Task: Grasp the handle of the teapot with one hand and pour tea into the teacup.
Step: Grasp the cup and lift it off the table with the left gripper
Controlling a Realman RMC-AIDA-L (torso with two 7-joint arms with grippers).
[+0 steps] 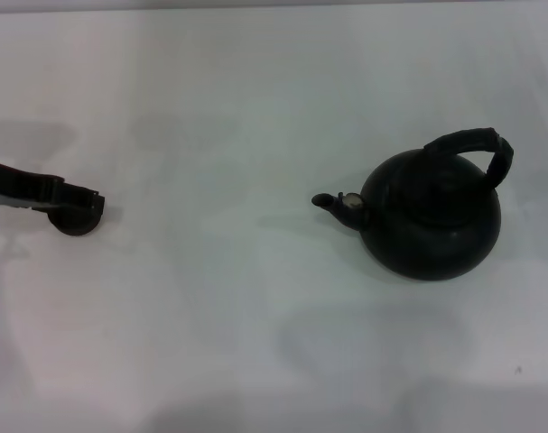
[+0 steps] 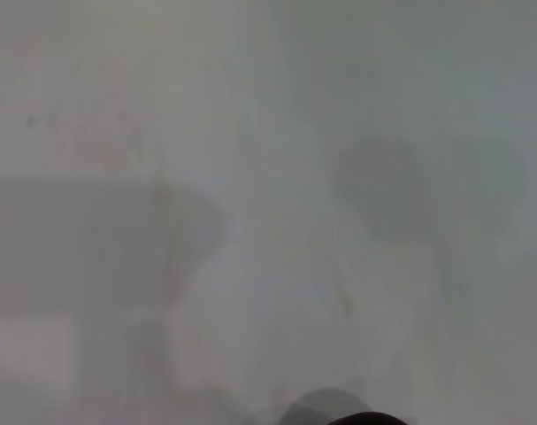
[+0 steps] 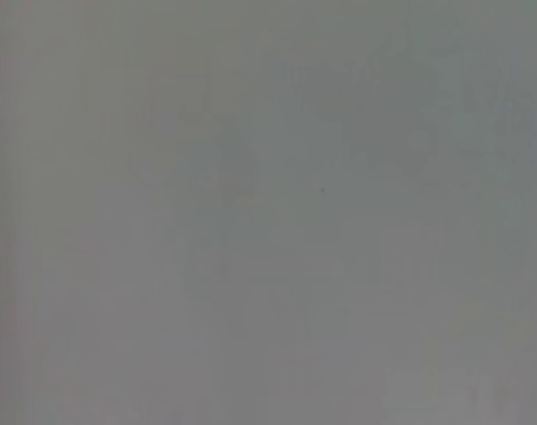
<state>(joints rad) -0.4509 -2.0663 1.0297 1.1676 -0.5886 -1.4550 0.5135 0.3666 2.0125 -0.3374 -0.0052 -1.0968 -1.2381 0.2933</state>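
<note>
The black teapot (image 1: 431, 225) stands upright on the white table at the right in the head view. Its short spout (image 1: 332, 202) with a pale spot points left. Its thick ribbed black handle (image 1: 472, 142) arches over the top, and nothing is touching it. The tiny dark teacup (image 1: 75, 222) sits far to the left. My left gripper (image 1: 84, 200) reaches in from the left edge and lies right over the cup's far rim. A dark curved rim (image 2: 365, 418) at the edge of the left wrist view looks like the cup. My right gripper is out of view.
The white table (image 1: 255, 108) stretches wide between cup and teapot, with faint grey shadows on it. The right wrist view shows only the pale table surface (image 3: 268, 212).
</note>
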